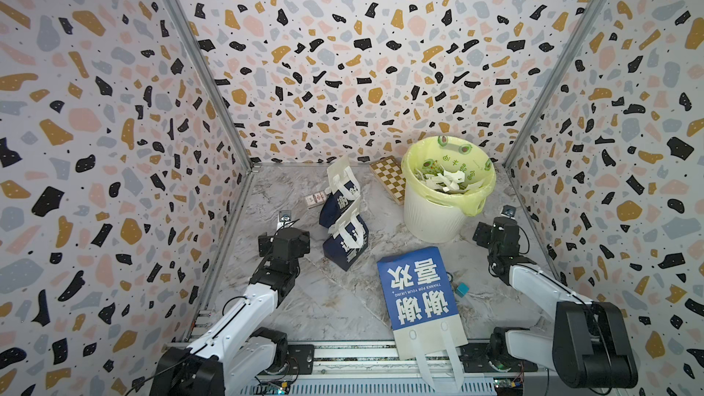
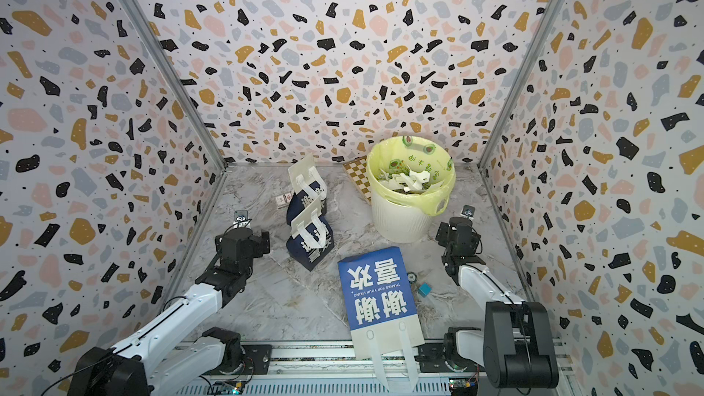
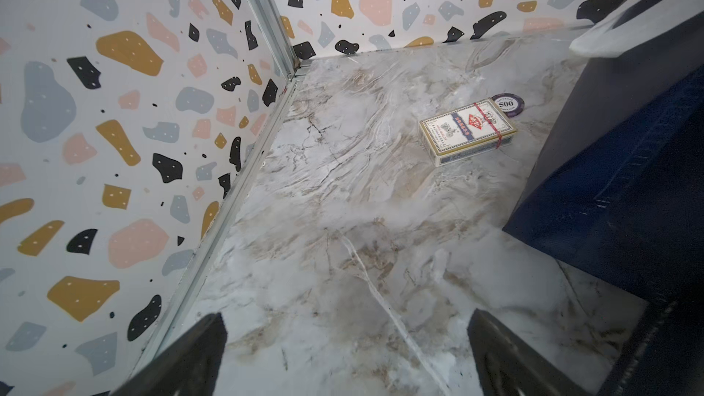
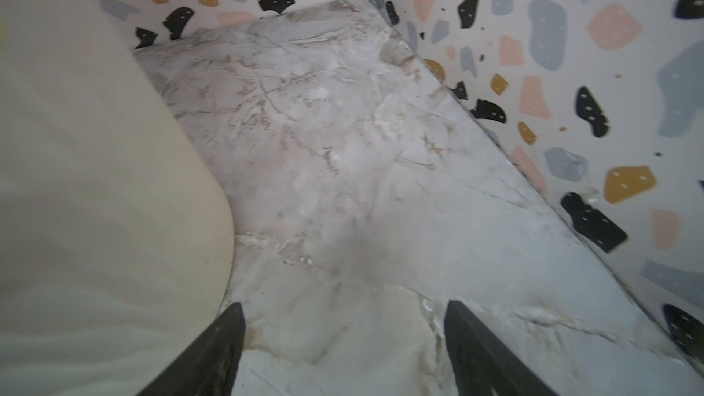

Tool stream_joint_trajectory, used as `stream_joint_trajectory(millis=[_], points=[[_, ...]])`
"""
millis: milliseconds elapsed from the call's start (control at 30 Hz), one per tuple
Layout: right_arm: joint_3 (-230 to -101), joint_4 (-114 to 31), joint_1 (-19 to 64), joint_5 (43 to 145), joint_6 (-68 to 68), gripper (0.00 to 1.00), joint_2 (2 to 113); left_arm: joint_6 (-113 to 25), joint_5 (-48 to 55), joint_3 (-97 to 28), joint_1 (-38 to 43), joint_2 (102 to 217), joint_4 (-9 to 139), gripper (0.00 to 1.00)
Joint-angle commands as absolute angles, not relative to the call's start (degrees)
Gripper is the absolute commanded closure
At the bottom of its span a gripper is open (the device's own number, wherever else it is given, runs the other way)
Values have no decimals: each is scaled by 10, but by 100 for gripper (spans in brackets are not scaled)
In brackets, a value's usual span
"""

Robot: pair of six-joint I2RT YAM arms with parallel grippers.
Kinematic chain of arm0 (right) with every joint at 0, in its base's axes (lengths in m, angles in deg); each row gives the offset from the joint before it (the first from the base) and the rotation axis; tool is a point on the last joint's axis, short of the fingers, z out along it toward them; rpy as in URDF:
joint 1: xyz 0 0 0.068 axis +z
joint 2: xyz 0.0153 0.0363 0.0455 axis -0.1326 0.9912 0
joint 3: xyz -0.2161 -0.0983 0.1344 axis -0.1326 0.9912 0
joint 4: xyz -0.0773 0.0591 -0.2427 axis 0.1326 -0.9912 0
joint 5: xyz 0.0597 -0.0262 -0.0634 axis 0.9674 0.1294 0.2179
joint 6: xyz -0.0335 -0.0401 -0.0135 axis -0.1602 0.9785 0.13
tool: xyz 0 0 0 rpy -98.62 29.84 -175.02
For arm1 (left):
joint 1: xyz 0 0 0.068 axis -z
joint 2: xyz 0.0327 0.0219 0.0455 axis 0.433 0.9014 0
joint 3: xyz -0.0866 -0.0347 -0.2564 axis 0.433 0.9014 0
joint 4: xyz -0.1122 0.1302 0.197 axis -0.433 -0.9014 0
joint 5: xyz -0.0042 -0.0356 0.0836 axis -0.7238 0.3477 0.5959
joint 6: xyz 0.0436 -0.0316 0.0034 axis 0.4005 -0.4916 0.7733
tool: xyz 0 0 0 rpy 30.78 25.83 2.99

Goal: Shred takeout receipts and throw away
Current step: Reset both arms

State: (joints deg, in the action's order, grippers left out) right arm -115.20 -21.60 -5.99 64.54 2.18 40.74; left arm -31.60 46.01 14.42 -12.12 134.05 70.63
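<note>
Noting your left jaws and right jaws both apart, empty. Torn receipts [image 1: 451,180] lie jumbled in the bin [image 1: 430,219], just beside your right arm [image 1: 533,283]; no whole slip shows on the surface [image 1: 304,299].

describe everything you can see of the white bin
The white bin is a round, plastic-looking tub with a ribbed wall, standing upright at the back right of the marble table. A pale yellow liner printed with avocados folds over its rim. Torn white paper pieces lie inside. A checkered board lies beside it, partly hidden.
</note>
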Motion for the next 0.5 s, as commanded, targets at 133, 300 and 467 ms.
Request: stream_joint_trajectory(millis=[133, 300, 467], points=[[-1070, 89, -51, 715, 118, 16, 448, -285, 416, 194, -147, 1435, 960, 0], [-1014, 237, -54, 795, 150, 17, 507, -261, 378, 248, -169, 1535, 1155, 0], [-1011, 275, -41, 800, 169, 9, 543, -253, 326, 241, -184, 1590, 1194, 0]])
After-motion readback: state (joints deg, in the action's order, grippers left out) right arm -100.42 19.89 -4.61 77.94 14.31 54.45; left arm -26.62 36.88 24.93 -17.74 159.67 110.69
